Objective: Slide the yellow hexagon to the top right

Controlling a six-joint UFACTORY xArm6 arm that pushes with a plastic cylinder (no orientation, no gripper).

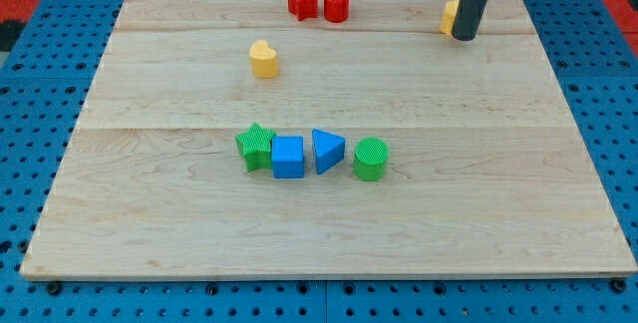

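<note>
The yellow hexagon (450,17) lies near the board's top right, mostly hidden behind my rod. My tip (464,37) rests on the board just at the hexagon's right side, touching or nearly touching it. A yellow heart-shaped block (263,59) lies toward the upper left of the middle.
A red star (302,0) and a red cylinder (336,4) sit side by side at the top middle. A row near the centre holds a green star (256,146), a blue cube (287,157), a blue triangle (327,150) and a green cylinder (370,159). The wooden board (150,223) lies on a blue pegboard.
</note>
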